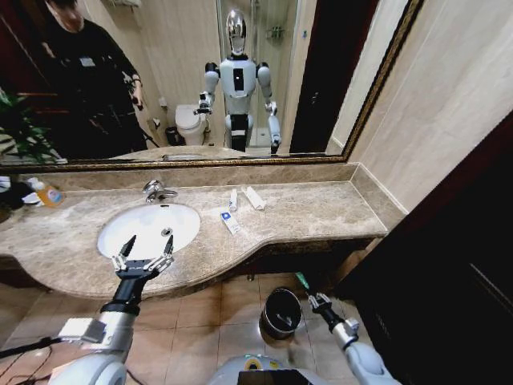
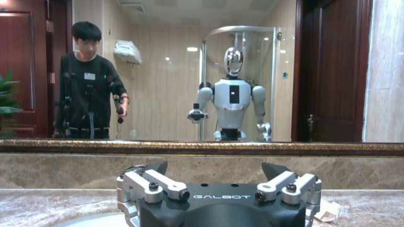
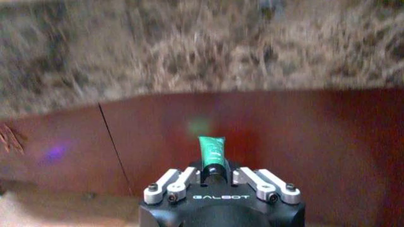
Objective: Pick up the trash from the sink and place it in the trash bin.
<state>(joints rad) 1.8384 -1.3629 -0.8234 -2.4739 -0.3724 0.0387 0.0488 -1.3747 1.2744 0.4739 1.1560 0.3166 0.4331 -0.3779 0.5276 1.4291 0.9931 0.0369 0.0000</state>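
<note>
The left gripper [image 1: 145, 255] is positioned at the front rim of the sink [image 1: 120, 226], over the near edge of the marble surface [image 1: 304, 210]. Its fingers [image 2: 158, 182] are spread wide apart and hold nothing.

The right gripper [image 1: 315, 299] is low, beside the trash bin [image 1: 281, 311], which stands on the tiled floor [image 1: 200, 321] below the surface's front edge. The jaws are closed on a green tube [image 3: 211, 151], which projects beyond the fingertips; in the head view the green tube points up and away from the bin, just beside its rim.

Three white trash items lie on the surface to the right of the sink: a small tube [image 1: 233, 200], a longer white tube [image 1: 254, 197] and a flat blue-marked packet [image 1: 230, 221]. The chrome faucet [image 1: 156, 191] stands behind the basin. An orange-labelled bottle [image 1: 48, 192] stands at the far left of the surface.
</note>
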